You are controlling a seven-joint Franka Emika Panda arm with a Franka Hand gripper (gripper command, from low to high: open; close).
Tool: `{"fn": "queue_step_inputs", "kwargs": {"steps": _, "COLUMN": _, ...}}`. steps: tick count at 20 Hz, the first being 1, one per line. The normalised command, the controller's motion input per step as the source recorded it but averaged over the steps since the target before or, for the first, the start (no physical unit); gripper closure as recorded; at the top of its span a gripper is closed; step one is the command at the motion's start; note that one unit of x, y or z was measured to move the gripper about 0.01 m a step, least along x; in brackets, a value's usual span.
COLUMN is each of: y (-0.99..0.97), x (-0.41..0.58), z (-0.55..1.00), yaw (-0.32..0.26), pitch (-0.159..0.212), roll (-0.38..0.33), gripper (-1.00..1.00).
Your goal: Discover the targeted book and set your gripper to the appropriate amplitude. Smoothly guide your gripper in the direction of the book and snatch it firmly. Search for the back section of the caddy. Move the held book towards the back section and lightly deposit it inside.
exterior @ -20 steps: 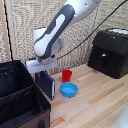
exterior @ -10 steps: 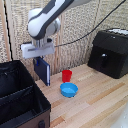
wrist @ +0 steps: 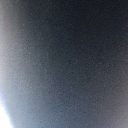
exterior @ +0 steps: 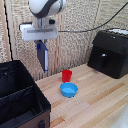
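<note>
Gripper [exterior: 42, 45] clamps the book [exterior: 44, 59] upright, aloft.

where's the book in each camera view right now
Exterior view: the book hangs upright below the gripper, in the air above the table, toward the exterior view's left, beyond the caddy and left of the red cup.
Wrist view: only a dark, blurred surface fills the picture; it may be the book up close, but that cannot be told.
Shared landmark: none can be matched; nothing recognisable shows in the wrist view.
</note>
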Motion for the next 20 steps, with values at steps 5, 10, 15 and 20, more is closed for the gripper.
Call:
{"fn": "queue_step_inputs", "kwargs": {"steps": 5, "y": 0.3, "x": -0.005, "z": 0.89, "yaw": -0.23, "pitch": -0.06, "roll": 0.032, "gripper": 1.0}}
{"fn": "queue_step_inputs", "kwargs": {"steps": 10, "y": 0.39, "x": 0.001, "z": 0.76, "yaw": -0.201, "pitch": -0.019, "roll": 0.047, "gripper": 1.0}}
{"fn": "queue_step_inputs", "kwargs": {"steps": 15, "y": 0.46, "x": 0.005, "z": 0.63, "yaw": -0.188, "pitch": 0.0, "roll": 0.042, "gripper": 1.0}}
{"fn": "queue_step_inputs", "kwargs": {"steps": 20, "y": 0.42, "x": 0.0, "z": 0.51, "yaw": -0.21, "pitch": 0.0, "roll": 0.047, "gripper": 1.0}}
